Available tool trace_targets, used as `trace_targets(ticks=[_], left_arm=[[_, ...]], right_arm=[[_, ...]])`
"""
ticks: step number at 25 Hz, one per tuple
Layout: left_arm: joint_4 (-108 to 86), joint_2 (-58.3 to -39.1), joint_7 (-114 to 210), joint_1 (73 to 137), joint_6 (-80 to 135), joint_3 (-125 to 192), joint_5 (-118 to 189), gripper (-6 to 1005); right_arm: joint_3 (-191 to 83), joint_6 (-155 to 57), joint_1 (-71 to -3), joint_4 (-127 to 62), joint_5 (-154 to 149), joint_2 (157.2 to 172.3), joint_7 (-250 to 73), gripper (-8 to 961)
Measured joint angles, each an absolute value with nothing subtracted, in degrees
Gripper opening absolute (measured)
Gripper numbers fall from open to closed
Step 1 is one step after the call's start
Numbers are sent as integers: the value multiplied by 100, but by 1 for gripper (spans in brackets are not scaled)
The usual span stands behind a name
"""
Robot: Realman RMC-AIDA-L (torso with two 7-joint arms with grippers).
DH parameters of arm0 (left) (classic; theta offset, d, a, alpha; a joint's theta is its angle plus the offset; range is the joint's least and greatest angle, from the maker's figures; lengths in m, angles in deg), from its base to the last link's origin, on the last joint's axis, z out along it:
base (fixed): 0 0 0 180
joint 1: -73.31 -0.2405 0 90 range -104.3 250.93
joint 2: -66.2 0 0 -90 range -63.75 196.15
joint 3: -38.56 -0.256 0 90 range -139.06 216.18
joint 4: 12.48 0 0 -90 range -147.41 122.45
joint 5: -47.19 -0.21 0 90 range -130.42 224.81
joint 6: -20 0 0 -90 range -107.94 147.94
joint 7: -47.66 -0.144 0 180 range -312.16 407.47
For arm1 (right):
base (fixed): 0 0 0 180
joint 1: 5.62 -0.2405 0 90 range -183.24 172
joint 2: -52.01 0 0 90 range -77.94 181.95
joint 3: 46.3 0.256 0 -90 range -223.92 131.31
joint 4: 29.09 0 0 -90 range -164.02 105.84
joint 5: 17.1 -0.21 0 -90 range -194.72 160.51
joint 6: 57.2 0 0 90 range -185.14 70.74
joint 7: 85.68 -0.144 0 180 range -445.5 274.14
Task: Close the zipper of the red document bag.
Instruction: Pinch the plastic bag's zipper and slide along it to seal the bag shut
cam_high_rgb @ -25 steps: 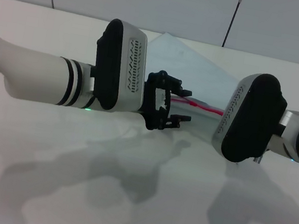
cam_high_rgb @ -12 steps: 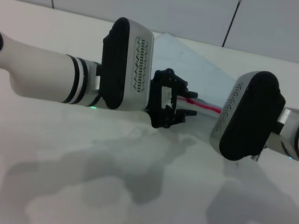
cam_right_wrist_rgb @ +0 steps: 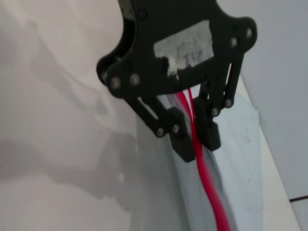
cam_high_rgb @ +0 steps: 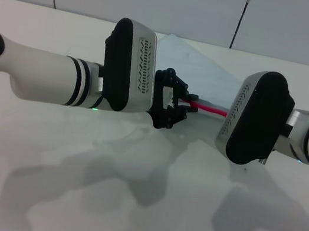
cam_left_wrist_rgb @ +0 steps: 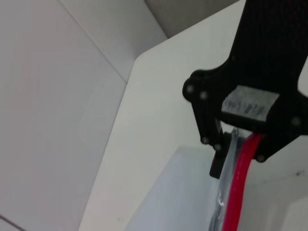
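Red zipper (cam_high_rgb: pixel 206 108) runs between your two arms in the head view, along the near edge of the pale bag (cam_high_rgb: pixel 194 62), which lies on the white surface (cam_high_rgb: pixel 128 195) toward 12 o'clock. Your left tool (cam_high_rgb: pixel 176 102) sits at the zipper's end, fingers drawing in on it. The right tool is hidden behind its wrist.

Left wrist view: the tool (cam_left_wrist_rgb: pixel 238 156) is closing on the zipper (cam_left_wrist_rgb: pixel 239 192).

Right wrist view: your right tool (cam_right_wrist_rgb: pixel 198 139) straddles the zipper (cam_right_wrist_rgb: pixel 207 185), fingers (cam_right_wrist_rgb: pixel 182 139) tight against it.
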State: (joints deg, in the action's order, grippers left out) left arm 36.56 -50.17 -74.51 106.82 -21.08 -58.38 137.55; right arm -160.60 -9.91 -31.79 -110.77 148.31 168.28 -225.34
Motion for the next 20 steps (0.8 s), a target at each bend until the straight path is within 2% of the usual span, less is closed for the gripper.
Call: trace_targets(ticks=[20], left_arm=[[3475, -5017, -7480, 10648, -2060, -5814, 13754, 96]], right_arm=[[-16008, -992, -3133, -11129, 14871, 16828, -22553, 135]])
